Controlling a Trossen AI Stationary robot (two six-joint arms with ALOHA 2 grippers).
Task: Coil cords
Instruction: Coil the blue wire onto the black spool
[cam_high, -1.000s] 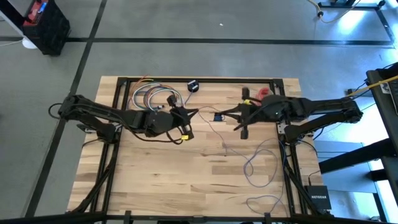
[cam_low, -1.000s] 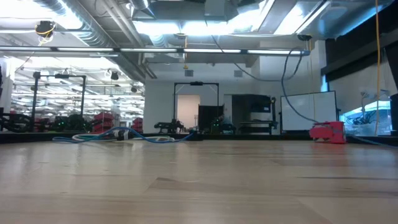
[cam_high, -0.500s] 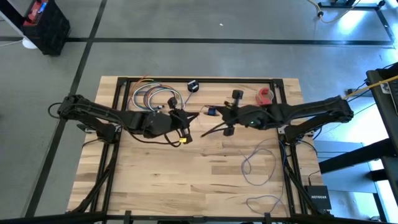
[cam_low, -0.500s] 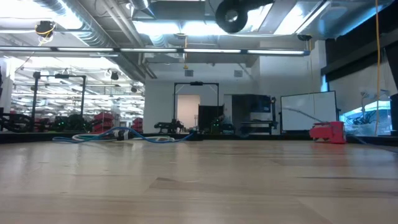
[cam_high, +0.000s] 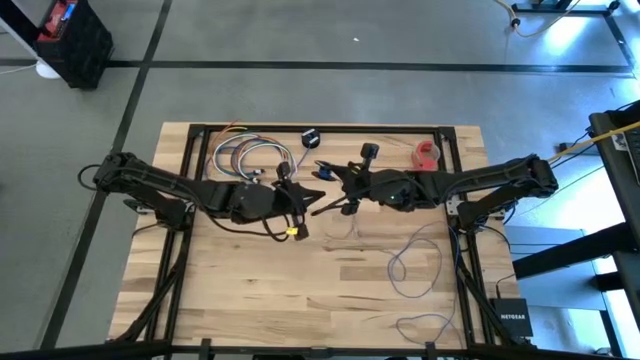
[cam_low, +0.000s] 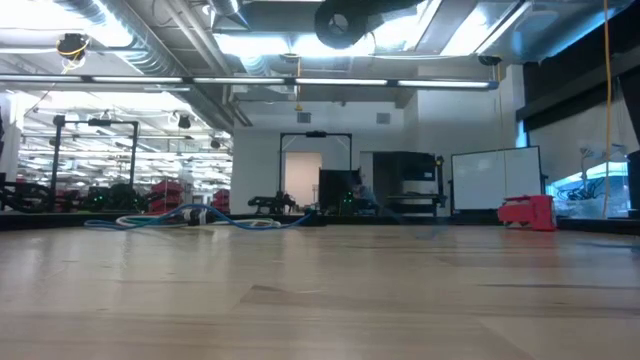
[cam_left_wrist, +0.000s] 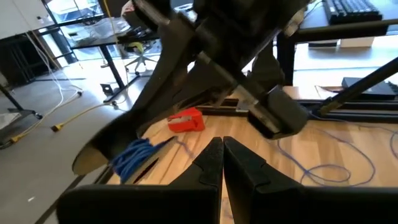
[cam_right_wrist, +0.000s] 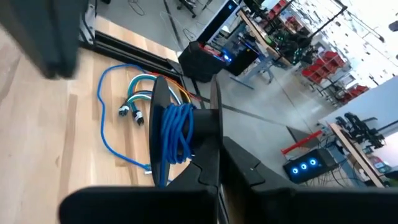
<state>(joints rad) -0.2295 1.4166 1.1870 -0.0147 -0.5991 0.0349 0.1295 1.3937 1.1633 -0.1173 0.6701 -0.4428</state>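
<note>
Top-down view: two dark robot arms meet over the far-centre of a light wooden table. The right gripper has its fingers pressed together on a black spool of wound blue cord, seen from its wrist cam held by its rim in the finger tips. The left gripper sits just beside it, fingers also together w/ no visible gap; I can't tell if it pinches a strand. The rest of the thin bluish-purple cord trails in loose loops across the table's right half toward the near edge. A red tape roll lies at the far right; a separate bunch of multicoloured cables lies far left. Risks, as I judge: grippers are v. close, so they could collide; the spool could slip from the fingers; slack loops could snag or knot as cord is pulled in.
</note>
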